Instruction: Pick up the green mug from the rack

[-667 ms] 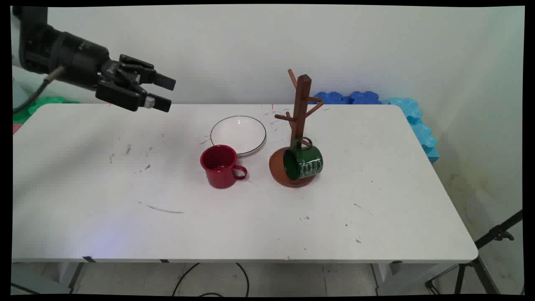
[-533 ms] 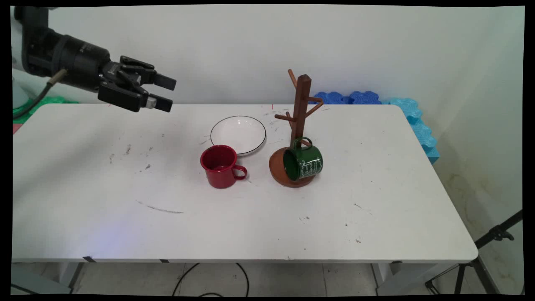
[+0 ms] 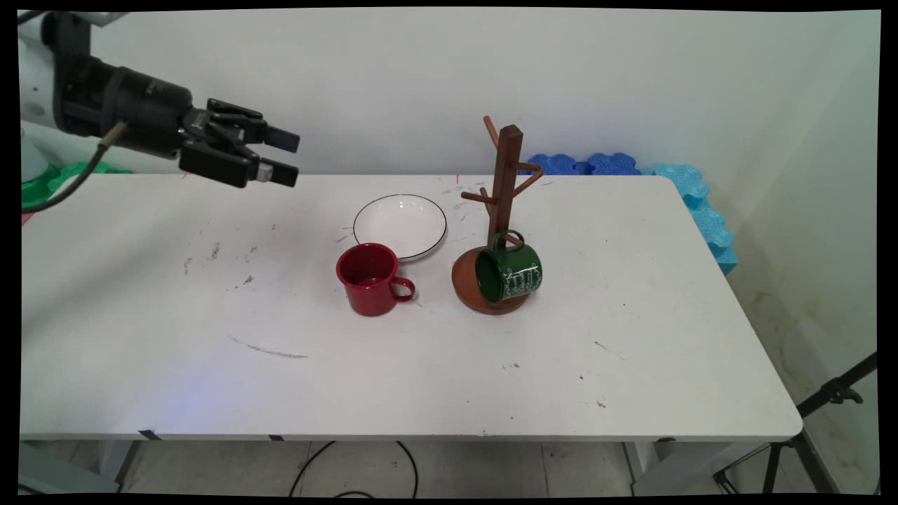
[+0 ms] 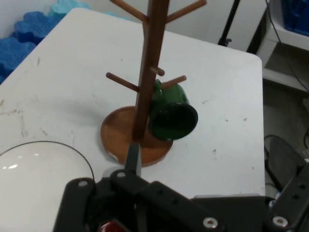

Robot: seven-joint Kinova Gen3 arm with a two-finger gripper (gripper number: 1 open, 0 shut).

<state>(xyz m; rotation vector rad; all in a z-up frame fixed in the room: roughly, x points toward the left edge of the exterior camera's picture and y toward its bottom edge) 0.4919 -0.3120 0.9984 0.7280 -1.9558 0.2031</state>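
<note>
Nearest the camera on the white surface, the red mug stands upright with its mouth up and its handle pointing right. Just to its right, with a small gap between them, is the round base of the wooden mug tree. A green mug hangs by its handle from a low peg, tipped on its side with its mouth facing left and its body over the base. Hung like that, it would probably swing if nudged. In the hand view the same green mug hangs off the tree, mouth towards the lens.

Behind the red mug, and partly overlapped by its rim in the main view, lies an empty white plate with a dark rim. It also shows at the lower left of the hand view.

Farther back and well to the left, the pincer hangs in the air above the far left part of the surface. Its fingers are spread apart and nothing is between them. It points right, towards the tree, and is well apart from every object; the plate and red mug are the closest. A black cable droops from the wrist. Blue foam mats lie against the wall beyond the far edge.
</note>
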